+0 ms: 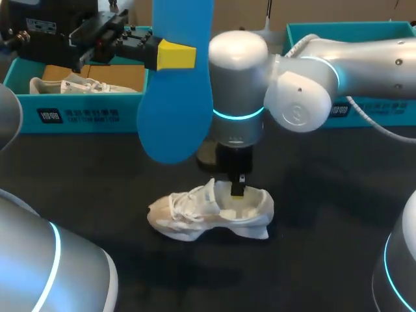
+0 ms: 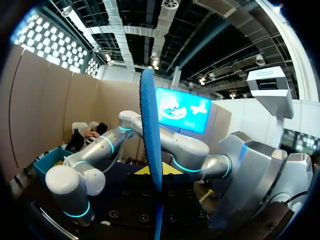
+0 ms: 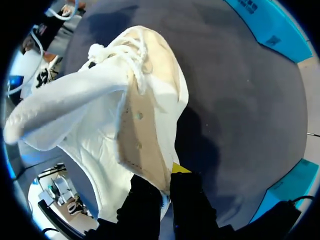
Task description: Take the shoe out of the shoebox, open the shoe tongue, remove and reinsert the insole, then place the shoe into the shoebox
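Head view: left hand (image 1: 177,55) is clamped on the blue insole (image 1: 175,123), held aloft; the insole extends above and below the grip. Right hand (image 1: 238,188), pointing down, grips the far side rim of the white shoe (image 1: 195,214), one finger inside, one outside. Shoe rests on the bench (image 1: 325,234) directly under that hand.

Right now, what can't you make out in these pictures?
Head view: the blue insole hides one finger of the left gripper.
Head view: the right gripper blocks part of the far side wall of the white shoe.
Head view: the right arm covers the contents of the right shoebox.
Left wrist view: the insole is edge-on, its faces unseen.
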Controlling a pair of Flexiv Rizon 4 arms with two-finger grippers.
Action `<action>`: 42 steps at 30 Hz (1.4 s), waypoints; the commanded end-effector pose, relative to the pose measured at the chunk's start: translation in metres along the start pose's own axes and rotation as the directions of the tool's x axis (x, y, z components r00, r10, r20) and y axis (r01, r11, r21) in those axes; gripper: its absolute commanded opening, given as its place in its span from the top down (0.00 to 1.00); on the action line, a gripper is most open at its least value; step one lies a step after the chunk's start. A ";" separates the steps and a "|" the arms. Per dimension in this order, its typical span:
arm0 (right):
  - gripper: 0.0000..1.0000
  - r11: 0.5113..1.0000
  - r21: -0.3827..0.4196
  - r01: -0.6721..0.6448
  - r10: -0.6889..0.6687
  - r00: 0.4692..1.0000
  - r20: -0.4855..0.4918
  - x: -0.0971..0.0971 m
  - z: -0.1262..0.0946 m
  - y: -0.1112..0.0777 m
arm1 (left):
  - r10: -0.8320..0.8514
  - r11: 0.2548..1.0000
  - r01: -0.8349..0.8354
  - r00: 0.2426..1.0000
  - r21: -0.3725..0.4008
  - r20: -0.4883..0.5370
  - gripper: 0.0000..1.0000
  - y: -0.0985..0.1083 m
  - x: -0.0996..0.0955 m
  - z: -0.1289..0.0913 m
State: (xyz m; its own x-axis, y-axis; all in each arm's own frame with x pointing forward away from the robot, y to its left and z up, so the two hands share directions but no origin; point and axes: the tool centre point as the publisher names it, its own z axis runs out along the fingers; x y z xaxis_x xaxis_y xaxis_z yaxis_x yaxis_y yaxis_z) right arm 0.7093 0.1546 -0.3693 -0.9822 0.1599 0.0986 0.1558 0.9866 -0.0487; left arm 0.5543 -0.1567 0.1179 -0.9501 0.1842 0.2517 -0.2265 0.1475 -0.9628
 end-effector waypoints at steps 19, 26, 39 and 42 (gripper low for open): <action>1.00 0.807 -0.155 -0.570 0.562 0.822 -0.096 0.041 -0.042 0.019 | 0.001 1.000 -0.001 1.000 0.000 -0.003 1.00 0.001 -0.001 0.000; 1.00 0.807 -0.155 -0.570 0.562 0.822 -0.096 0.041 -0.042 0.019 | 0.001 1.000 -0.001 1.000 0.000 -0.003 1.00 0.001 -0.001 0.000; 1.00 0.609 -0.160 -0.777 0.756 0.629 -0.179 0.040 -0.043 0.016 | 0.001 1.000 -0.001 1.000 0.000 -0.003 1.00 0.001 -0.001 0.000; 1.00 0.502 -0.141 -0.853 0.829 0.522 -0.202 0.044 -0.041 0.020 | 0.001 1.000 -0.001 1.000 0.000 -0.003 1.00 0.001 -0.001 0.000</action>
State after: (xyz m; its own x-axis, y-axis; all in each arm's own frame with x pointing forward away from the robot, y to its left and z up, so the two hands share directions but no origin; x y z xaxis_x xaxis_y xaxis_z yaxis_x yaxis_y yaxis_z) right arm 0.6797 0.1845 -0.3222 -0.5409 0.8190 0.1914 0.8382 0.5437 0.0420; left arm 0.5543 -0.1567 0.1179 -0.9501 0.1841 0.2517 -0.2265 0.1474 -0.9628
